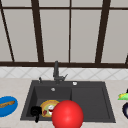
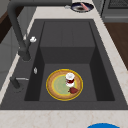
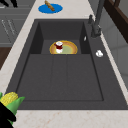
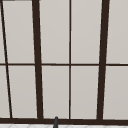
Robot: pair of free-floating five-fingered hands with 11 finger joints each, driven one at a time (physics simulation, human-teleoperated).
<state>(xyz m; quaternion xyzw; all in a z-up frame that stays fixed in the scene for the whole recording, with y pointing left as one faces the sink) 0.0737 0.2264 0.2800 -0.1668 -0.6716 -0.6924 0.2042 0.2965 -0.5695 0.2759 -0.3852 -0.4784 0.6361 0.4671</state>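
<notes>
My left hand [image 1: 35, 111] hovers at the front left corner of the black sink [image 1: 90, 100], just left of a yellow-rimmed plate [image 1: 48, 107] in the left basin. On that plate [image 2: 64, 84] stand a small white cup [image 2: 70, 78] with dark red contents and a red piece [image 2: 73, 90]. A big red ball [image 1: 67, 114] sits in front of the sink's front edge, covering part of the plate. At the far right, my right hand [image 3: 5, 118] is closed round a corn cob [image 3: 10, 100] with green husk, held above the counter.
A blue plate [image 1: 7, 106] with a brown bread stick [image 1: 7, 103] lies on the counter left of the sink. A dark plate [image 2: 81, 7] lies on the right counter, below the corn [image 1: 123, 96]. The tall dark faucet [image 1: 56, 71] stands behind the basin, under a window.
</notes>
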